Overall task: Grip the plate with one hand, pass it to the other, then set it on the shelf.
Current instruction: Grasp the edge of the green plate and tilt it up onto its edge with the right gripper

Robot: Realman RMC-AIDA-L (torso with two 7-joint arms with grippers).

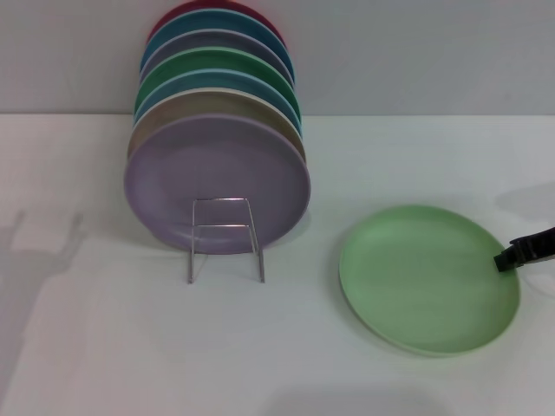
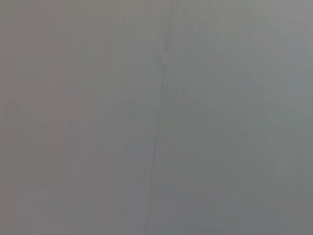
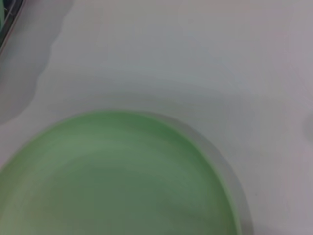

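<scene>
The light mint-green plate lies flat on the white table to the right of the shelf; the right wrist view looks down on the plate from close by. My right gripper reaches in from the right edge of the head view, its black tip at the plate's right rim. The silver wire shelf stands left of centre with its small front loop bare. My left gripper is out of view; its wrist view shows only a plain grey surface.
Several coloured plates stand upright in a row in the shelf, a lilac plate foremost and a darker green plate farther back. A grey wall rises behind the white table.
</scene>
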